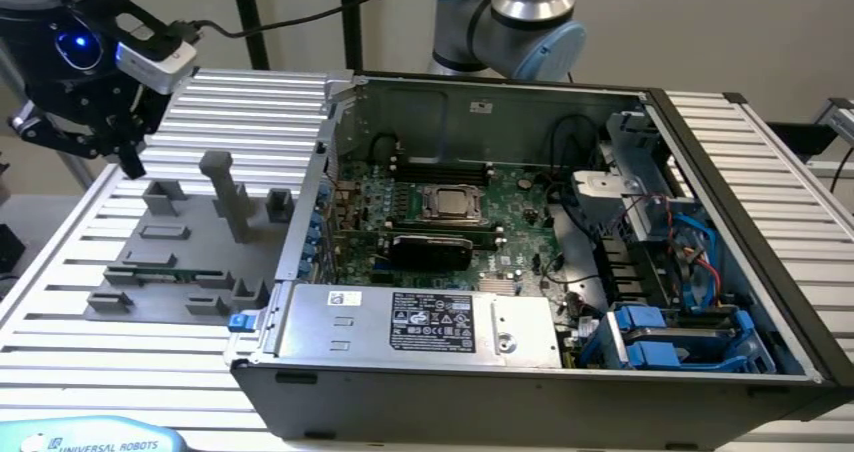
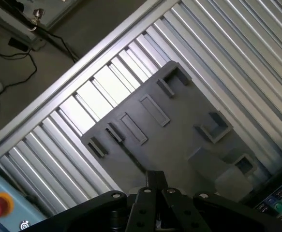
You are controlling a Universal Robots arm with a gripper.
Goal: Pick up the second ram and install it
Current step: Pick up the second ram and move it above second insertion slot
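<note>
The second ram [image 1: 151, 273] is a thin green stick lying in a slot of the grey holder plate [image 1: 187, 234], on the exterior view's left beside the open computer case. My gripper [image 1: 130, 160] hangs above the far left corner of that plate, well apart from the ram. In the wrist view its fingertips [image 2: 156, 181] sit close together over the holder plate [image 2: 179, 130], shut with nothing between them. The green motherboard [image 1: 441, 222] lies inside the case.
The case [image 1: 534, 372] has a tall metal wall next to the holder plate. A grey post [image 1: 224, 197] and several small blocks rise from the plate. Ribbed aluminium table slats [image 1: 80, 342] surround everything. Cables and blue drive bays [image 1: 667, 337] fill the case's right side.
</note>
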